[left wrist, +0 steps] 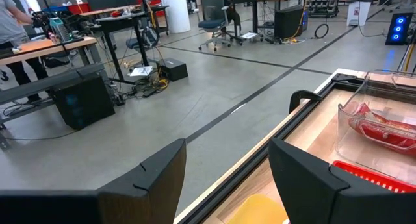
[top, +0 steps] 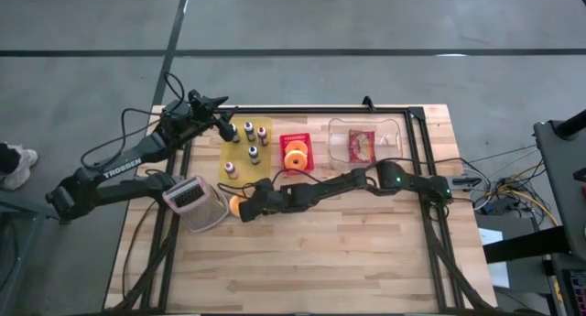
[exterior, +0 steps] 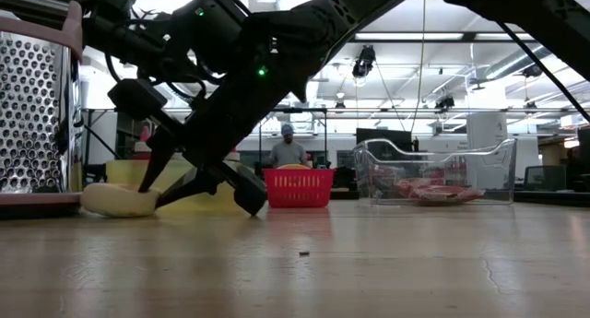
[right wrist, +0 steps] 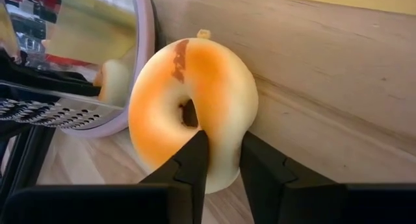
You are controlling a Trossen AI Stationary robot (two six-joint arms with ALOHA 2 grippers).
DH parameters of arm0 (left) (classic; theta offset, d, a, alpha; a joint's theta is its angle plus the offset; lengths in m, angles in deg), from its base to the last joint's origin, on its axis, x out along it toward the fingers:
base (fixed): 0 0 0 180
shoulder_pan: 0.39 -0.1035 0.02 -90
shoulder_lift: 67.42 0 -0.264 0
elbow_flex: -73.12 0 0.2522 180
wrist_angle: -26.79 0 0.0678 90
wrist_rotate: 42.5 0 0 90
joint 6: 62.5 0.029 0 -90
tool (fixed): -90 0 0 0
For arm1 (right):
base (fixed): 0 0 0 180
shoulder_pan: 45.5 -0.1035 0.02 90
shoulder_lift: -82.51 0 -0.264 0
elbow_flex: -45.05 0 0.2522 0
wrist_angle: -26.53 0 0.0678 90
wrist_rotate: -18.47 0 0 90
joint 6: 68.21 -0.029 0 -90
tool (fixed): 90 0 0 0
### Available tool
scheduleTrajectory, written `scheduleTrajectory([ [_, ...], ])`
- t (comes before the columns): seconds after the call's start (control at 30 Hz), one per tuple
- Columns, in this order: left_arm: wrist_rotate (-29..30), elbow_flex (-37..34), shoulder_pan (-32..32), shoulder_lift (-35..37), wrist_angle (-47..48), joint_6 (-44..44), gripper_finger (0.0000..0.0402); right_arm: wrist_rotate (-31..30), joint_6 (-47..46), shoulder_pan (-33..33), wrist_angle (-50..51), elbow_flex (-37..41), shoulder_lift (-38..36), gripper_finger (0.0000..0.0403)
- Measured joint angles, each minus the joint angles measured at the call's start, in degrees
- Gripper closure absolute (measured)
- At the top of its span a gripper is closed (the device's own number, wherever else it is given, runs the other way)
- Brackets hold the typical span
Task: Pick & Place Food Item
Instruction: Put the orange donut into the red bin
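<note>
An orange-and-cream ring-shaped bagel (right wrist: 192, 100) lies on the wooden table beside a metal grater (top: 194, 202); it also shows in the low view (exterior: 115, 200). My right gripper (right wrist: 223, 146) reaches across the table from the right and is shut on the bagel (top: 236, 206). My left gripper (left wrist: 227, 178) is open and empty, held above the far left of the table over a yellow board (top: 245, 147) with small bottles. My right gripper pinches one side of the bagel's ring (right wrist: 224, 136) between its two fingers, one finger (right wrist: 195, 162) on the face below the hole and the other (right wrist: 260, 169) on the outer side. The fingers come low, slanting down from the table's right. The bagel's underside (exterior: 111, 211) rests on the table.
A red basket (top: 296, 140) holding two more orange rings stands at the far middle. A clear container (top: 389, 125) with a red packet stands to its right. The grater stands close to the bagel's left. A person stands in the room far behind the table (exterior: 286, 147).
</note>
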Motion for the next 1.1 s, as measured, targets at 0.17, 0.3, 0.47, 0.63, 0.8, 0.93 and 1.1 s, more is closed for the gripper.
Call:
scheduleTrajectory([
  [0.17, 0.0, 0.0, 0.0, 0.0, 0.0, 0.0, 0.0179, 0.0, 2.7, -0.1, 0.2, -0.1, -1.3, 0.0319],
  [0.3, 0.0, 0.0, 0.0, 0.0, 0.0, 0.0, 0.0179, 0.0, 3.8, -0.4, 2.2, -0.2, -2.9, 0.0324],
  [0.47, 0.0, 0.0, 0.0, 0.0, 0.0, 0.0, 0.0179, -1.0, 4.5, -1.1, 6.7, -0.2, -4.3, 0.0327],
  [0.63, 0.0, 0.0, 0.0, 0.0, 0.0, 0.0, 0.0179, -6.1, 4.9, -2.3, 11.6, -0.2, -7.0, 0.0326],
  [0.8, 0.0, 0.0, 0.0, 0.0, 0.0, 0.0, 0.0179, -11.2, 4.8, -4.0, 18.1, -0.2, -9.8, 0.0328],
  [0.93, 0.0, 0.0, 0.0, 0.0, 0.0, 0.0, 0.0179, -13.4, 3.8, -4.8, 24.9, -0.2, -12.0, 0.0332],
  [1.1, 0.0, 0.0, 0.0, 0.0, 0.0, 0.0, 0.0179, -15.1, -0.3, -5.2, 30.3, 1.0, -14.0, 0.0335],
])
